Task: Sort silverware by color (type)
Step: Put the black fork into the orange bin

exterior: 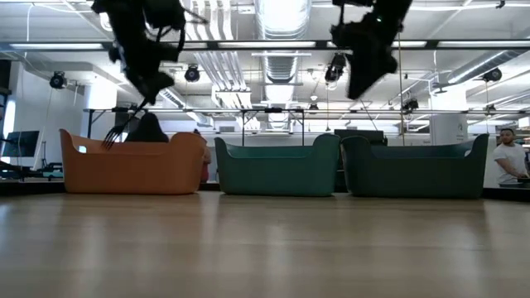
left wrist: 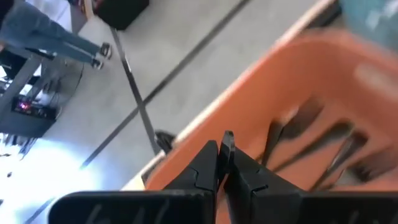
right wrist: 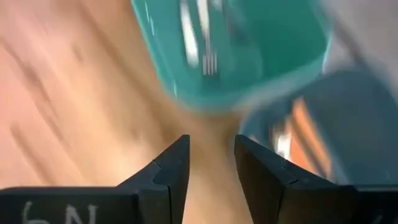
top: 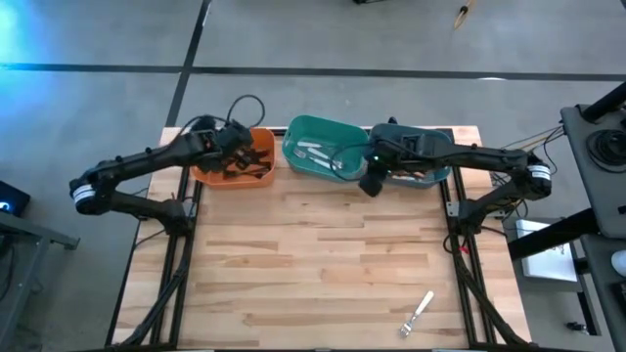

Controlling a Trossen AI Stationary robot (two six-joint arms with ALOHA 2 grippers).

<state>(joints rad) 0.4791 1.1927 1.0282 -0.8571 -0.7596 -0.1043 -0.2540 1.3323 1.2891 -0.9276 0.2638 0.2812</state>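
Note:
My left gripper (top: 238, 147) (exterior: 151, 86) hangs over the orange bin (top: 233, 166) (exterior: 132, 162), shut on a dark fork (exterior: 124, 126). Several black-handled forks (left wrist: 311, 140) lie in that bin. My right gripper (top: 372, 182) (right wrist: 211, 158) is open and holds nothing. It hovers above the table just in front of where the green bin (top: 318, 156) (right wrist: 249, 56) and the teal bin (top: 423, 168) (right wrist: 323, 106) meet. White forks (right wrist: 208, 59) lie in the green bin and orange-handled ones (right wrist: 298, 130) in the teal bin. One white fork (top: 421, 311) lies on the table near the right front corner. My left gripper pinches the fork between its two fingers, coming from above. A thin dark end of the fork (left wrist: 227, 139) sticks out past the fingertips. The fork hangs slanted below the fingers, tines (exterior: 111, 137) lowest, lifted clear above the orange bin.
The three bins stand side by side along the table's far edge. A broad stretch of bare wood (top: 323, 254) lies in front of them. A person (exterior: 509, 157) stands in the room beyond the table at the right, and another person's legs (left wrist: 56, 37) show on the floor.

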